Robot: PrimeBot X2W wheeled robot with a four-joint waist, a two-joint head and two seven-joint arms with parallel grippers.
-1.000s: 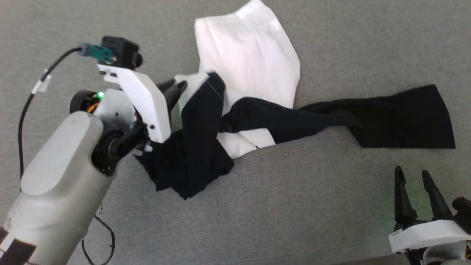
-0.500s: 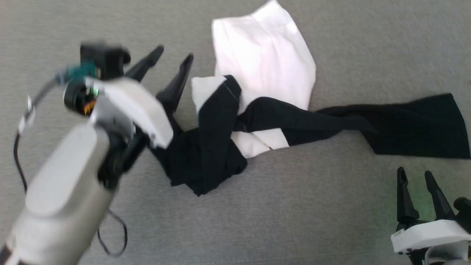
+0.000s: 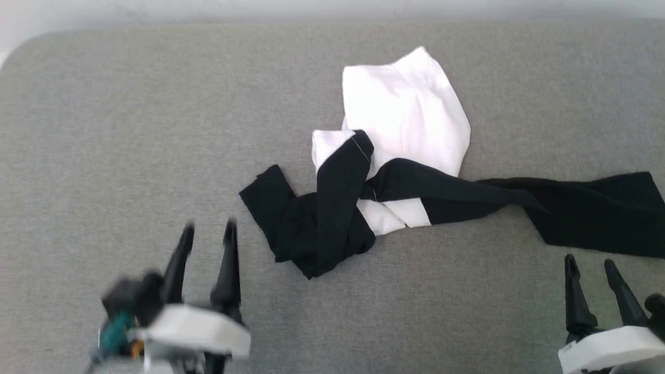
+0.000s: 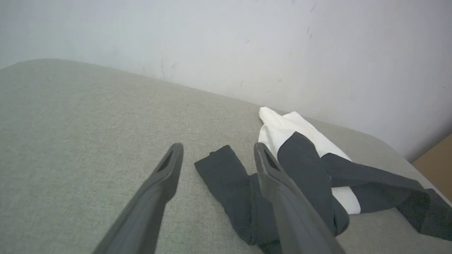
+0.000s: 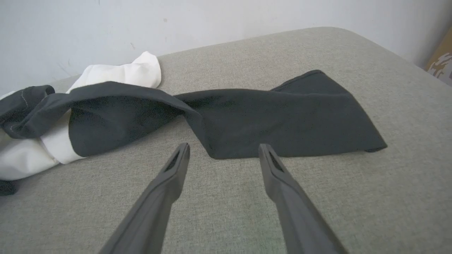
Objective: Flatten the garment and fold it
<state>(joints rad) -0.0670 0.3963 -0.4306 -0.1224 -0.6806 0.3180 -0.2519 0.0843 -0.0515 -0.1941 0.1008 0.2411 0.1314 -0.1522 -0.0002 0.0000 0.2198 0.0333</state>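
Both my claws hang empty with their fingers spread wide over the grey fabric-covered worktop (image 3: 130,130). My left claw (image 3: 209,227) is at the near left and my right claw (image 3: 589,261) at the near right, and neither touches cloth. Beyond and between them lies the soft cloth shirt with a white body and long black sleeves (image 3: 405,109), crumpled rather than flat. Its white body is bunched toward the far edge by the pale wall (image 4: 247,42), the stretched black sleeve (image 3: 597,213) runs out twisted to my right, and the heaped black sleeve (image 3: 311,228) is doubled over itself in the middle. I judge that I stand off like this to choose fresh holds for spreading it. The heaped black sleeve lies ahead and to the right of my left claw, apart from it. The stretched black sleeve's end lies just ahead of my right claw, near but untouched.
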